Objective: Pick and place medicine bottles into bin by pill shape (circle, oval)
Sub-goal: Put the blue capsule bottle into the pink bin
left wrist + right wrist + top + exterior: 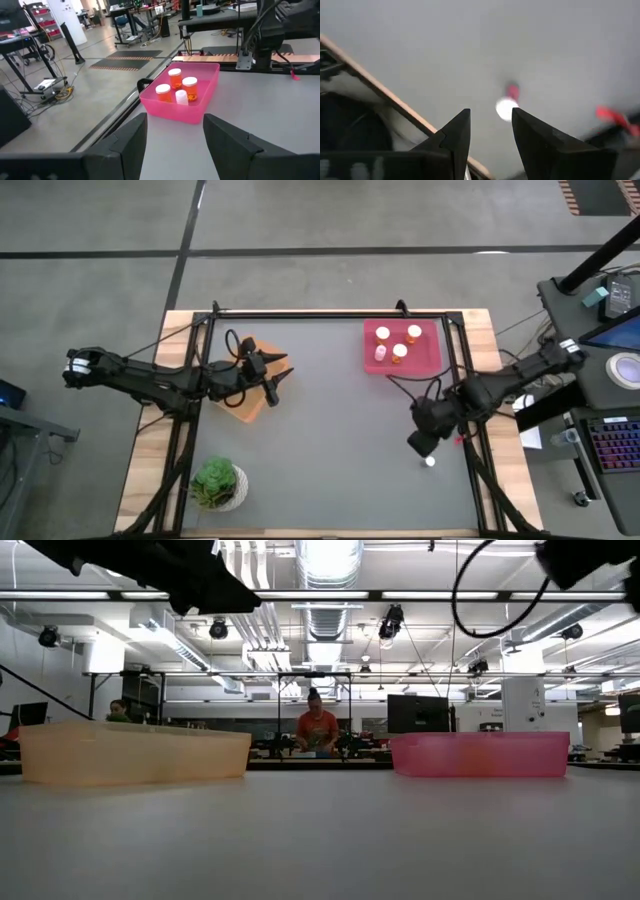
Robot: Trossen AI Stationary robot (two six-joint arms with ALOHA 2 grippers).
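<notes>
Right gripper (424, 446), fingers apart, hung above one white-capped bottle (430, 462); left gripper (280, 373), fingers apart, waited over orange bin (243, 405); pink bin (428, 358) held four bottles.

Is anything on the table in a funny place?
One small white-capped bottle stands alone on the grey table near the right edge, away from the four bottles in the pink bin. The open right pincer hangs above it. The orange bin sits crooked, under the open left pincer.
</notes>
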